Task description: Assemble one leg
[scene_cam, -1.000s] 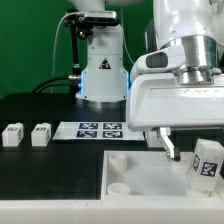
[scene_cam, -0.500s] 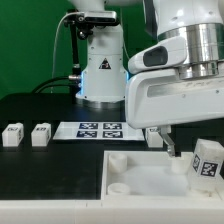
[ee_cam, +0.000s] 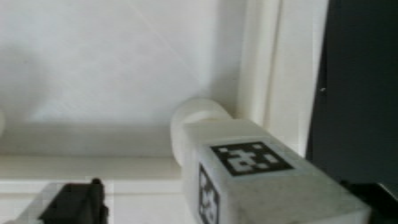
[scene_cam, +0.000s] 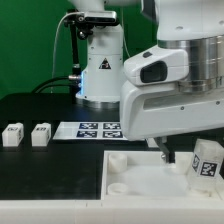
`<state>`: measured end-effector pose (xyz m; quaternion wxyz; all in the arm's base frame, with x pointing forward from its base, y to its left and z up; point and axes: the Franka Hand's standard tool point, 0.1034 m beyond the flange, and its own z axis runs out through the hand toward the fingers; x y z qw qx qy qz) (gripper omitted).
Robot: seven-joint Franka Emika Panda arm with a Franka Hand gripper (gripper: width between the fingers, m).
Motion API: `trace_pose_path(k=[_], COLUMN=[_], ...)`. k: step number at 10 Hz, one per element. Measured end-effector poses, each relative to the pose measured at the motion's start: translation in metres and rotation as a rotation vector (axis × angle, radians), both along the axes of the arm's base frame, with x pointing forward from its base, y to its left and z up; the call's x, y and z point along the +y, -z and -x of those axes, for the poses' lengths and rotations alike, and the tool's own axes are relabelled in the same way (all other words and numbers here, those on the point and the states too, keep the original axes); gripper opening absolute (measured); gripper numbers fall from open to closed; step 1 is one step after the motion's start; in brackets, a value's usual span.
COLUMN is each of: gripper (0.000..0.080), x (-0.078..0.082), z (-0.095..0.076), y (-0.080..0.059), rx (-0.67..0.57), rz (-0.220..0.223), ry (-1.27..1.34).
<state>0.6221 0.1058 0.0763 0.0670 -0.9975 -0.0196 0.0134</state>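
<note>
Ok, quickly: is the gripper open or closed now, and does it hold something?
Gripper: looks open, holding nothing; its visible finger stands clear of the leg.

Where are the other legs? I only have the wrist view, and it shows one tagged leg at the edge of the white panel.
Observer: Two more legs lie side by side on the black table, far over on the exterior view's left and well clear of the panel.
Operator: Does the panel's far end already hold a leg?
Observer: No. The two round corner sockets at the panel's end on the exterior view's left hold no leg.
</note>
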Motion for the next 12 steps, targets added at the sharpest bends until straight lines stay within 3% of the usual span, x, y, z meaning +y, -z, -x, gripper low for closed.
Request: trace_pose_path(k=[3, 4, 5, 6, 9, 11, 12], gripper=[0.062, 0.0442, 0.0442, 0.0286, 0.0288, 0.0288, 0.0288], x=[0.0005, 0.0005, 0.0003, 0.0012, 0.0018, 0.0017, 0.0004], z=[0.0003, 0.0003, 0.0003, 0.0004, 0.0008, -0.0019, -0.0015], y=[0.0006, 0.0006, 0.0006, 0.0006, 0.0015, 0.0025, 0.003], rx=[0.005, 0.009, 0.009, 0.02, 0.063, 0.09, 0.105], rz=[0.0, 0.001, 0.001, -0.001, 0.006, -0.022, -0.055], ry=[0.034, 0.06, 0.058, 0.137, 0.45, 0.807, 1.017])
